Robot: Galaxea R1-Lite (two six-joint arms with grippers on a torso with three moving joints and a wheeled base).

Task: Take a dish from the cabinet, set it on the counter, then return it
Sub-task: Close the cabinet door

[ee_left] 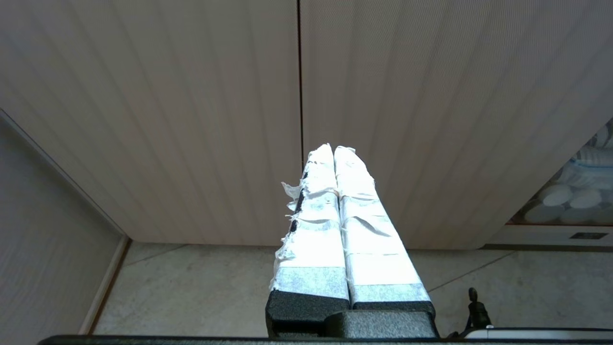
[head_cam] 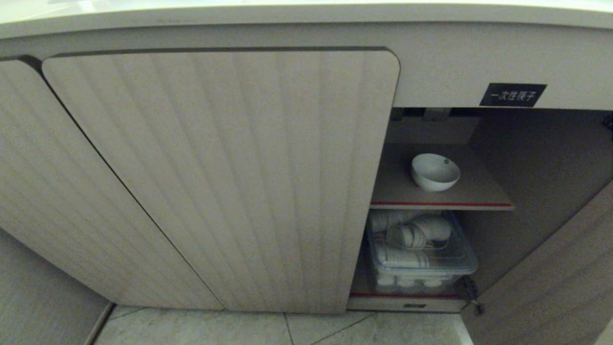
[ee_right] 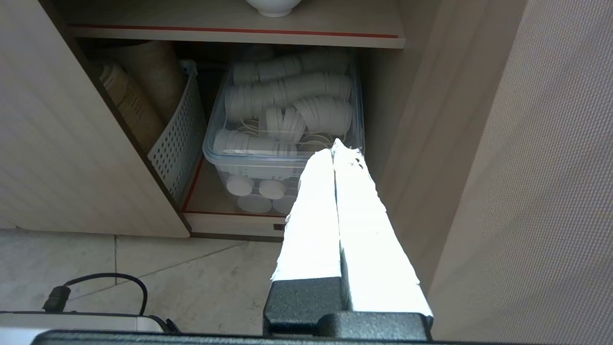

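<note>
Pale floor tiles (head_cam: 201, 330) run under a beige fluted cabinet (head_cam: 225, 182) whose right-hand compartment stands open; above it I see only the front edge of the surface (head_cam: 306, 17). On the inner shelf (head_cam: 479, 194) sits the dish (head_cam: 435, 171), a small white bowl, upright and alone, toward the shelf's middle and near its front lip.

I judge it stiff glazed ceramic, light but slick and quick to chip against the shelf or door edge. I would pinch the rim wall on the near side, one finger inside and one outside, because the rounded belly would likely squirt out.

Both arms hang low. My left gripper (ee_left: 334, 149) faces the closed doors and my right gripper (ee_right: 335, 143) faces the lower compartment; on each, the taped fingers are pressed together, holding nothing.

Below the shelf a clear plastic bin (ee_right: 282, 158) holds stacked white ware, and a perforated basket (ee_right: 179, 139) stands to its left. The closed door hides the shelf's left end. The right wrist view cuts the bowl off to its foot. The black label (head_cam: 513, 95) reads "disposable chopsticks" in Chinese, and the compartment's back is dim.
</note>
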